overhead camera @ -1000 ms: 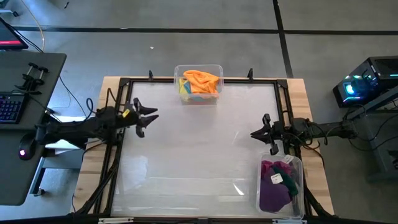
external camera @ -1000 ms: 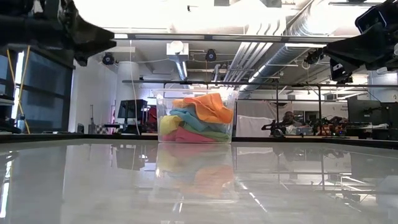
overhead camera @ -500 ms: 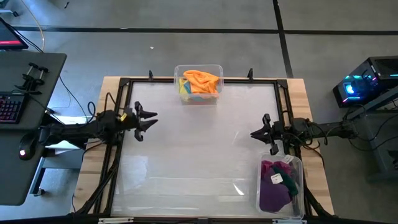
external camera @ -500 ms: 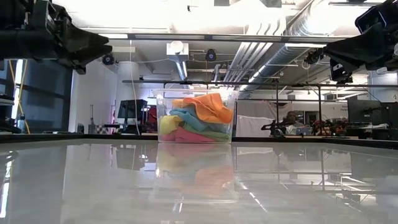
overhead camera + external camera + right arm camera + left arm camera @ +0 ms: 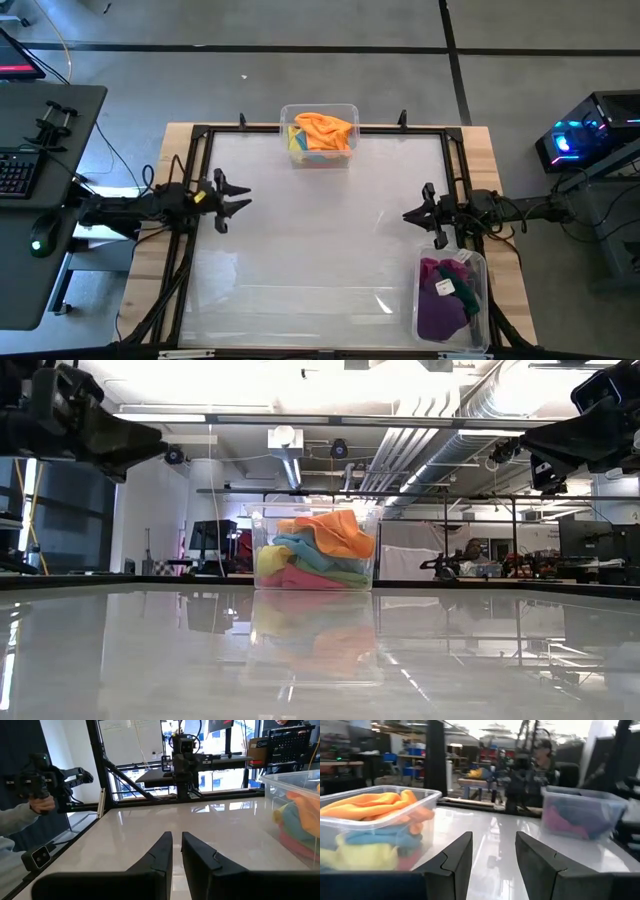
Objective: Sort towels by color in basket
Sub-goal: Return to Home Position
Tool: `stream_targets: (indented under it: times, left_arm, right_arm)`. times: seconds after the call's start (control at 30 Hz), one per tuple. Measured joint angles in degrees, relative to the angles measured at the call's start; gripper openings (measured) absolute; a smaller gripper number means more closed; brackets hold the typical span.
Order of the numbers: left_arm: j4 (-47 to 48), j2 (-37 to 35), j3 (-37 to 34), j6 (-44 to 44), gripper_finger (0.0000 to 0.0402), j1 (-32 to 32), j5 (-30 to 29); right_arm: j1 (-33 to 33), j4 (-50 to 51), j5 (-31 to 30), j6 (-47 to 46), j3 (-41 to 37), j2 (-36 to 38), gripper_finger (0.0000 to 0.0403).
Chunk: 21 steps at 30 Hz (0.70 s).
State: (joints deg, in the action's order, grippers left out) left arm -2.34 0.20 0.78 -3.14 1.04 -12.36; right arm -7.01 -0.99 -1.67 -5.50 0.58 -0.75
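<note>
An orange soft towel (image 5: 322, 128) lies on top of the heap in a clear plastic bin (image 5: 285, 112) at the middle of the far edge of the glossy white counter (image 5: 320, 240). Under it, the low view shows a teal towel (image 5: 300, 550), a yellow towel (image 5: 270, 560) and a pink towel (image 5: 300, 578) pressed against the bin's wall. A second clear plastic bin (image 5: 420, 268) stands at the near right corner. It holds a purple towel (image 5: 440, 315), a magenta towel (image 5: 435, 270) and a dark green towel (image 5: 462, 272).

The left gripper (image 5: 240, 198) hangs above the counter's left side, well apart from both bins, its fingers partly open and holding nothing. The right gripper (image 5: 408, 214) hangs above the right side, just beyond the second bin's far end, its fingers drawn narrow with only a slit between them, also holding nothing. The counter between the two grippers shows only reflections.
</note>
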Motion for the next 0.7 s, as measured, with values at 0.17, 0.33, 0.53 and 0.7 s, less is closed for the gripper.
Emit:
stream_targets:
  times: [0.17, 0.33, 0.53, 0.7]
  left_arm:
    - [0.40, 0.49, 0.00, 3.11, 0.0138, 1.05, 1.08]
    - [0.41, 0.75, 0.00, 4.29, 0.0138, 1.03, 1.08]
    - [0.41, 0.75, 0.00, 4.90, 0.0080, 1.01, 1.32]
    - [0.82, 0.77, 0.00, 5.05, 0.0010, 1.02, 3.98]
  right_arm:
    - [0.00, 0.00, 0.02, 0.00, 0.00, 0.02, 0.0036]
    - [0.00, 0.00, 0.15, 0.00, 0.00, 0.02, 0.0036]
    - [0.00, 0.02, 0.17, 0.00, 0.00, 0.02, 0.0036]
    - [0.01, 0.02, 0.17, 0.00, 0.00, 0.02, 0.0036]
